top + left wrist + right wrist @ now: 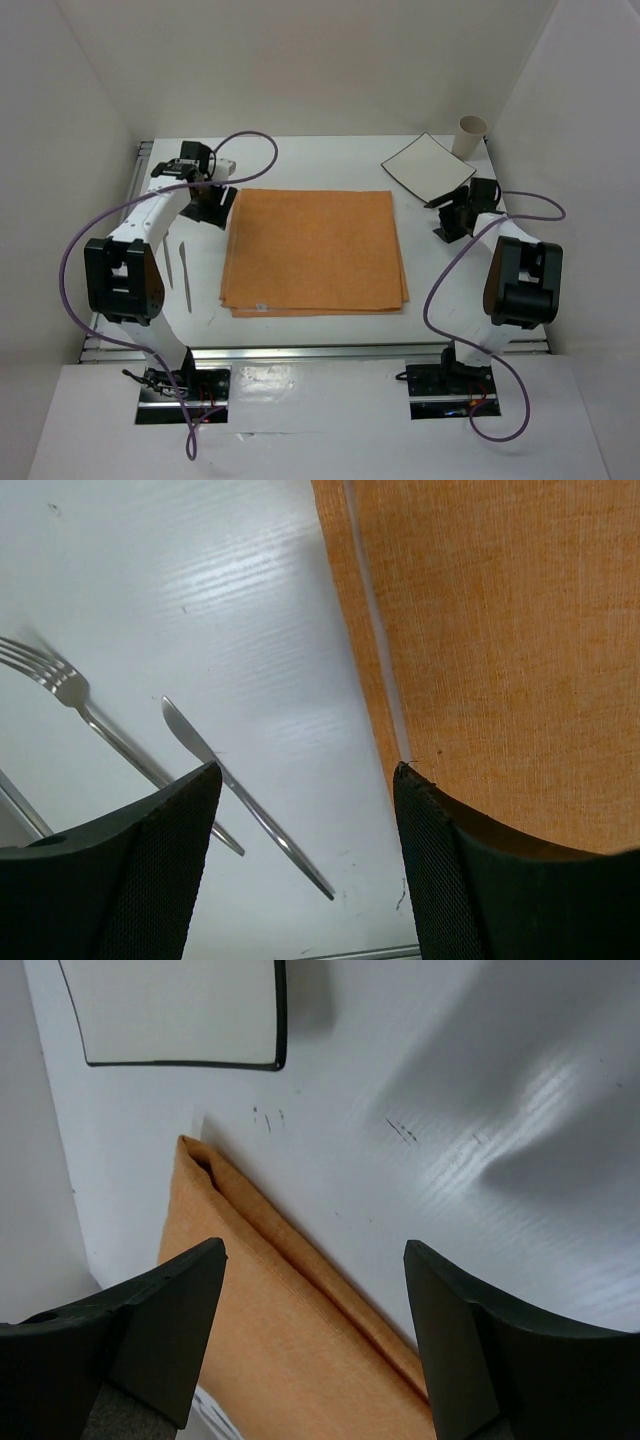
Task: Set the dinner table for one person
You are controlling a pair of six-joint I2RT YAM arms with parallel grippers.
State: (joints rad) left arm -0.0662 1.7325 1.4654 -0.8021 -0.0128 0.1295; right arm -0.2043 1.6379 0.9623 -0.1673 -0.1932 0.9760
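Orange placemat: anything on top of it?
Nothing lies on the orange placemat; plate, cup, fork and knife sit off it on the table. The left pincer overlaps its left edge in the top view, hiding a patch.

White arms (150, 215), black joints (125, 282) — looping purple cables (250, 133).

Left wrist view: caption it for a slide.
Open left pincer over the dinner table, fork and knife beside the orange placemat.

A placemat (315, 250) lies in the middle of the counter (300, 160). Left of it lies a knife (230, 785), then a fork (70, 690). A plate (428, 165) sits far right, with a cup (471, 135) just behind.
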